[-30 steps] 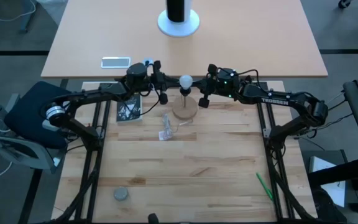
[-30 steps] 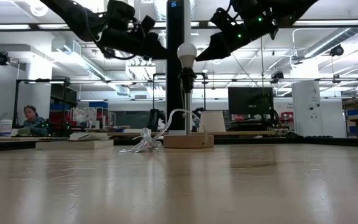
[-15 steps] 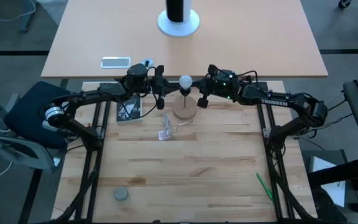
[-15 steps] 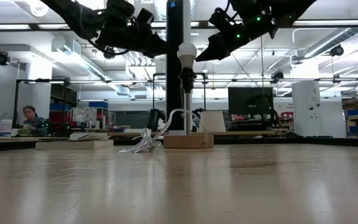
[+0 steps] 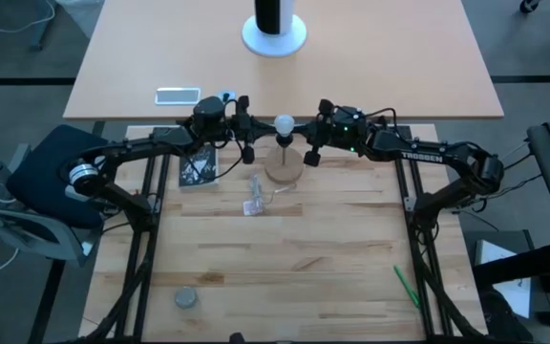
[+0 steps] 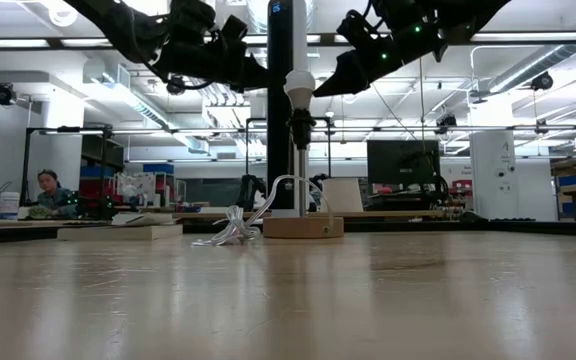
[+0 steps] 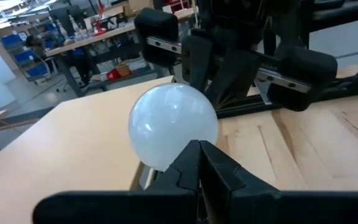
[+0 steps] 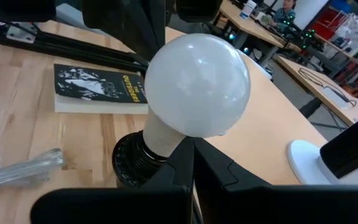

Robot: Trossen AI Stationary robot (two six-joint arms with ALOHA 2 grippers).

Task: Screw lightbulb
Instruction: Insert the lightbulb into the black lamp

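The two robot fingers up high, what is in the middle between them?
The lightbulb, sitting in its black socket, is between the shut left gripper and the shut right gripper. The high view shows it best.

So the lightbulb (image 5: 284,124) is a small frosted white globe, sitting upright in a black socket (image 8: 135,163) on a thin stem over a round wooden base (image 6: 303,227), toward the desk's far edge.

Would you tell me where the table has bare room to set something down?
Free: the wide middle between the wrapper, the grey disc and the green pen. Crowded: the far edge, where both tools flank the bulb, beside the book.
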